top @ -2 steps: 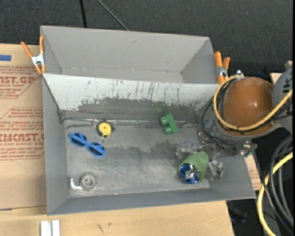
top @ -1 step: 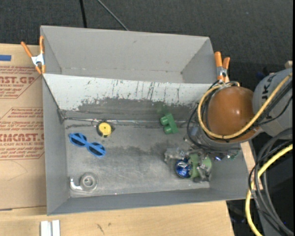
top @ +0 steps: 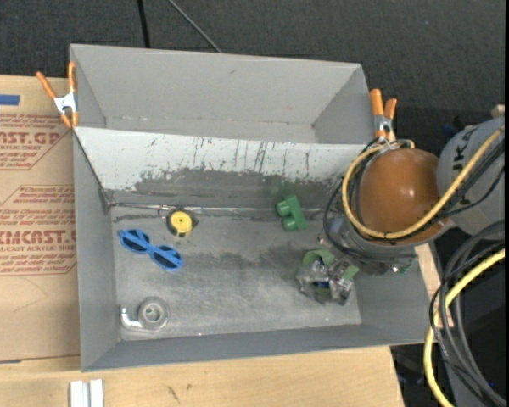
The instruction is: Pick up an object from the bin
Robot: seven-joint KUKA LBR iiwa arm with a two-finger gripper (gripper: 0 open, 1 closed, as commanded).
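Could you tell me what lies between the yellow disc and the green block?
Between yellow disc and green block, only bare bin floor, camera view.

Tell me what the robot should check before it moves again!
1. Gripper is inside the bin, low near the front right corner: ok.
2. Something is held: cannot tell; the arm's orange cover hides much of that spot.
3. Green block lies apart from the gripper, towards the back: ok.
4. Blue piece and yellow disc lie far off on the left, out of the way: ok.
5. Gap between the gripper and the bin's right wall: cannot tell; they look close.
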